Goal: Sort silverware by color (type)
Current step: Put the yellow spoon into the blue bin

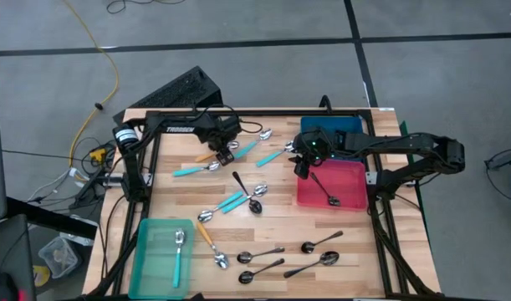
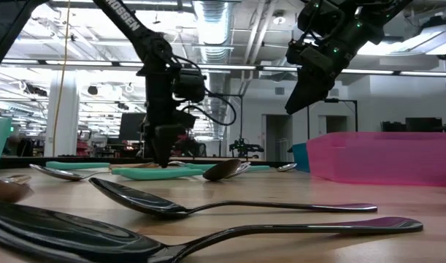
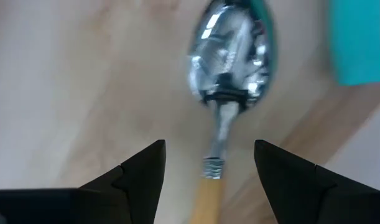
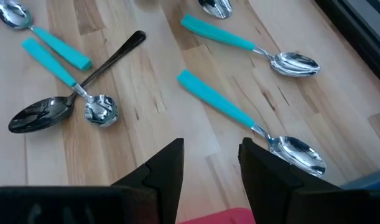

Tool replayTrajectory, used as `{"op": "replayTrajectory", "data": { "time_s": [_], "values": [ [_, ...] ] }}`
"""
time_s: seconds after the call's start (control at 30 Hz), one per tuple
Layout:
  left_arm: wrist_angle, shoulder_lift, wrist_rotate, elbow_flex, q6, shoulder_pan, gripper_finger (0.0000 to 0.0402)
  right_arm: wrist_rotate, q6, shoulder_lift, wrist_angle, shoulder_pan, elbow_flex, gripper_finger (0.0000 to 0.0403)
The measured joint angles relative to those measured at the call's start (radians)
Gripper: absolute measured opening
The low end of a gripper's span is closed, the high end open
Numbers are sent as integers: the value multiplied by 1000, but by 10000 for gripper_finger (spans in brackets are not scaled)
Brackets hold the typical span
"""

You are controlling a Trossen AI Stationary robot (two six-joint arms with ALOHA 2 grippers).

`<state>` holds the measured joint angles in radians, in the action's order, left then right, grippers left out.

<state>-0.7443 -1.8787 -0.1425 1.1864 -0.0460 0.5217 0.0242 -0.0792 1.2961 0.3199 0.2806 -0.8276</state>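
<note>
Spoons lie scattered on the wooden table [image 1: 180, 201]: teal-handled ones [image 1: 196, 170] [image 4: 239, 115], all-dark ones [image 1: 259, 255] [image 2: 208, 208], and orange-handled ones [image 1: 212, 242]. My left gripper [image 1: 226, 152] [image 3: 209, 144] is open and down near the table top. Its fingers stand on either side of an orange-handled spoon's neck [image 3: 216, 163] without touching it, and the shiny bowl [image 3: 230, 56] lies ahead. My right gripper [image 1: 304, 165] [image 4: 211, 146] is open and empty, raised over the left rim of the pink tray [image 1: 355, 201]. That tray holds one dark spoon [image 1: 326, 191].
A green tray [image 1: 150, 251] at the near left holds one teal-handled spoon [image 1: 178, 251]. A blue tray [image 1: 330, 125] stands at the far side beyond the pink one. Black frame rails [image 1: 380, 234] edge the table. Several dark spoons lie near the near edge.
</note>
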Motion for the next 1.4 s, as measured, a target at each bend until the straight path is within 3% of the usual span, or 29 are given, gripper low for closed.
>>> {"op": "replayTrajectory", "data": {
  "time_s": [0.2, 0.53, 0.73, 0.97, 1.17, 1.3, 1.4],
  "values": [
    [15, 0, 70, -18, 5, 19, 190, 0, -9, 0, 0, 0, 0, 175],
    [7, -1, 63, -19, 10, 29, 18, 1, -56, 0, -3, 0, 0, 175],
    [77, 31, 52, -22, 6, 21, 19, 2, -90, 0, -40, -8, 0, 175],
    [237, 239, 60, -63, -29, -19, 18, 4, -105, 0, -159, -51, 0, 175],
    [630, 509, 28, -286, -105, -67, 17, 65, -144, 0, -317, -105, 0, 175],
    [951, 636, 165, -449, -120, -98, 17, 117, -102, 2, -471, -143, 0, 175],
    [1068, 681, 243, -522, -171, -115, 17, 117, -72, 2, -585, -159, 0, 175]
  ]
}}
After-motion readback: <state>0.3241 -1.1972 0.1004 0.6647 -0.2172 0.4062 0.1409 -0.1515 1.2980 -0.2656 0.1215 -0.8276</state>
